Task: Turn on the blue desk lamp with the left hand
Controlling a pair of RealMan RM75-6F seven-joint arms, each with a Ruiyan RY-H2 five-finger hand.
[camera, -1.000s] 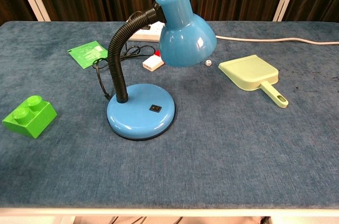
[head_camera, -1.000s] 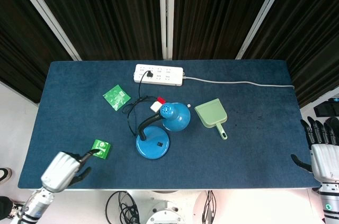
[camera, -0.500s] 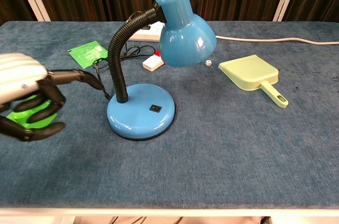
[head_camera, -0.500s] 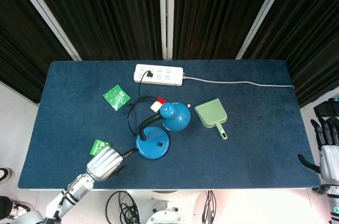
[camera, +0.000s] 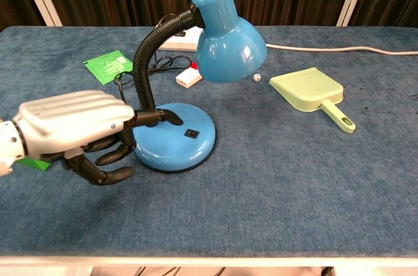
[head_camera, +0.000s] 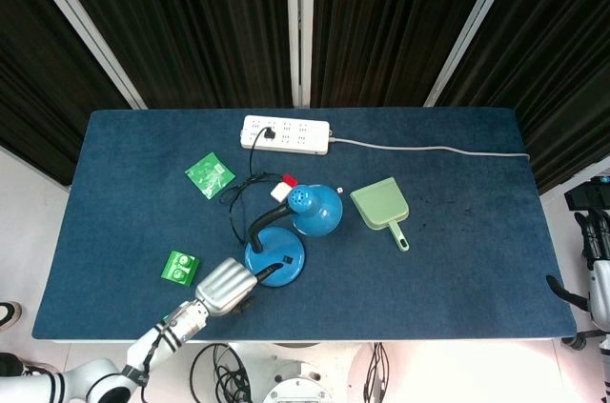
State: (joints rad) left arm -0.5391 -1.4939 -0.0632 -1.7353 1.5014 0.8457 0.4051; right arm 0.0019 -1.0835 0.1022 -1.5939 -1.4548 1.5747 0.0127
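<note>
The blue desk lamp stands mid-table on its round base (head_camera: 276, 261) (camera: 174, 139), with a black gooseneck and its shade (head_camera: 317, 211) (camera: 228, 40) tilted to the right; no light shows from it. A small black switch (camera: 191, 134) sits on top of the base. My left hand (head_camera: 227, 286) (camera: 70, 128) is at the base's left side, one finger stretched out over the base and ending just left of the switch, the others loosely curled and holding nothing. I cannot tell whether that finger touches the base. My right hand (head_camera: 598, 268) hangs off the table's right edge, fingers up.
A white power strip (head_camera: 286, 134) lies at the back with the lamp's cord plugged in. A green dustpan (head_camera: 381, 209) (camera: 311, 93) lies right of the lamp, a green packet (head_camera: 210, 174) (camera: 109, 66) to the back left, a green brick (head_camera: 179, 267) near my left hand.
My left hand has come in from the front left corner, past the green brick, to the lamp's base, one finger now over it. The right hand has slid further off the right edge.
</note>
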